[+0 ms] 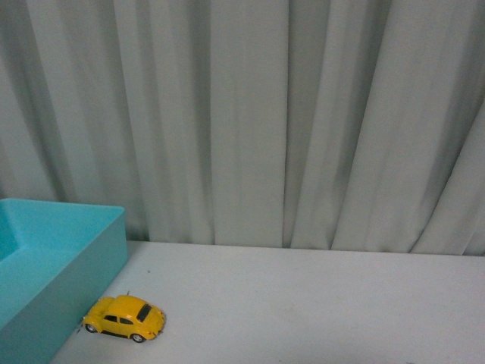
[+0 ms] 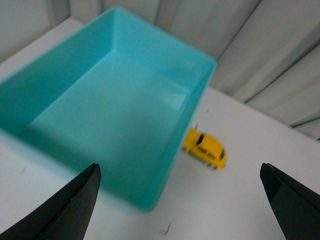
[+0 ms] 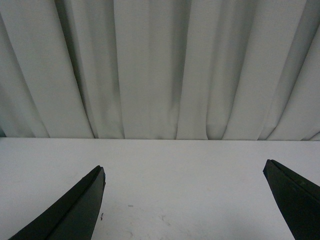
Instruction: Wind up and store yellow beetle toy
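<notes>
While the yellow beetle toy [image 1: 125, 317] sits just beside the turquoise bin [image 1: 91, 258], the left gripper [image 2: 179, 172] and right gripper [image 3: 184, 172] gape empty, and the car looks light, rigid and slick, probably best pinched across its doors.

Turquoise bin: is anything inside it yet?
Nothing visible inside: in the left wrist view the turquoise bin has a bare floor. The yellow beetle toy sits outside on the table, beside the bin's wall. One end of the bin is out of frame.
</notes>
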You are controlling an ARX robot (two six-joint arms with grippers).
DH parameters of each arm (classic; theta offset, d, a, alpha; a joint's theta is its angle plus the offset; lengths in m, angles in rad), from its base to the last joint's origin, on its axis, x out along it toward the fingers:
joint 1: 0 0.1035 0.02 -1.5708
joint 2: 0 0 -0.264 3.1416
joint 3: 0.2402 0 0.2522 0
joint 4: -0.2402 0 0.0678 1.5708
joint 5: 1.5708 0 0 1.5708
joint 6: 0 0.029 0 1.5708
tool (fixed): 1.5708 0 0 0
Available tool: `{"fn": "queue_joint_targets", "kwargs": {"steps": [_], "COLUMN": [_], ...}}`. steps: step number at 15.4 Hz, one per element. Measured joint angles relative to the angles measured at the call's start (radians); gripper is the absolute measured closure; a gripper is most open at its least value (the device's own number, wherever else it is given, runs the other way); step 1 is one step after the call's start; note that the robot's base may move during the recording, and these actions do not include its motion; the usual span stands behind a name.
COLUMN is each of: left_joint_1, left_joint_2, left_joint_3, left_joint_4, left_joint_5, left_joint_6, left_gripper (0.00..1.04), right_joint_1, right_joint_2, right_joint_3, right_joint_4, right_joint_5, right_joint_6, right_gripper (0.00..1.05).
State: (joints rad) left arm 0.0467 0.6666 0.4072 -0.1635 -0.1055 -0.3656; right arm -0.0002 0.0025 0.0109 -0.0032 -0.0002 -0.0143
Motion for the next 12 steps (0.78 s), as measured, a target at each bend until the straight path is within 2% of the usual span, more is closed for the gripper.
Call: {"fn": "queue_joint_targets", "kwargs": {"steps": [2,3,4,6,8,9,12], "left_joint_1": [-0.040,-0.060,-0.084,-0.158,-0.216,-0.227,-0.241], "left_joint_2": [0.364,0.558,0.680,0.878,1.012,1.064,1.139], "left_joint_3": [0.178,0.270,0.344,0.521,0.700,0.781,0.895], "left_joint_4": [0.214,0.262,0.284,0.277,0.126,0.025,-0.209], "left_joint_5": [-0.027,-0.047,-0.052,0.031,0.161,0.177,0.149], "left_joint_6": [0.110,0.198,0.281,0.519,0.864,1.076,1.484], "left_gripper": [0.07,0.07,0.07,0.07,0.07,0.07,0.07], "right_joint_1": [0.000,0.000,0.000,0.000,0.000,0.000,0.000], "right_joint_2": [0.000,0.000,0.000,0.000,0.000,0.000,0.000], "right_joint_3": [0.000,0.000,0.000,0.000,0.000,0.000,0.000], "right_joint_4": [-0.001,-0.001,-0.001,-0.001,-0.001,-0.001,-0.001], "right_joint_5": [0.000,0.000,0.000,0.000,0.000,0.000,0.000], "right_joint_6": [0.000,0.000,0.000,0.000,0.000,0.000,0.000], "right_gripper": [0.07,0.07,0.07,0.07,0.07,0.07,0.07]}}
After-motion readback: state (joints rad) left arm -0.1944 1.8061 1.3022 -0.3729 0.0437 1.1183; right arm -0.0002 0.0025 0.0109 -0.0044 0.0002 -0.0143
